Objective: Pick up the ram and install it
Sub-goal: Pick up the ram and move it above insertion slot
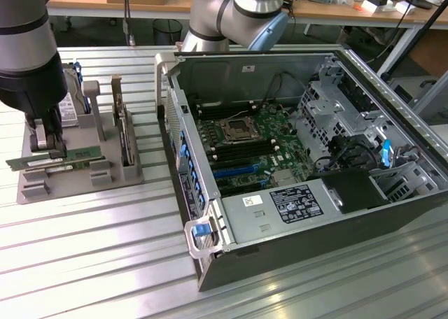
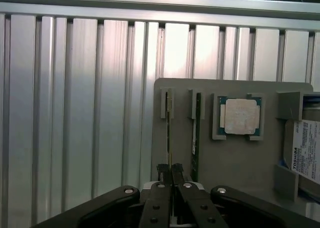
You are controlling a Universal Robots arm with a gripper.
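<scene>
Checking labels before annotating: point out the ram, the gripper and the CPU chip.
the ram (image 1: 80,154): exterior view, green face of the stick.
the gripper (image 2: 171,172): wrist view, midway between its fingertips.
the CPU chip (image 2: 241,116): wrist view, middle of its metal lid.

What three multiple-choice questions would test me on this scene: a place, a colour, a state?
1. Where is the grey holder, relative to the computer case? A inside it; B on the table, to the exterior view's left of it; C on top of it.
2. What colour is the ram? A red; B white; C green.
3. How is the gripper? A shut on the ram; B wide open above it; C resting on the case.
Answers: B, the holder stands on the table beside the case; C, its board is green; A, its fingers pinch the ram.
</scene>
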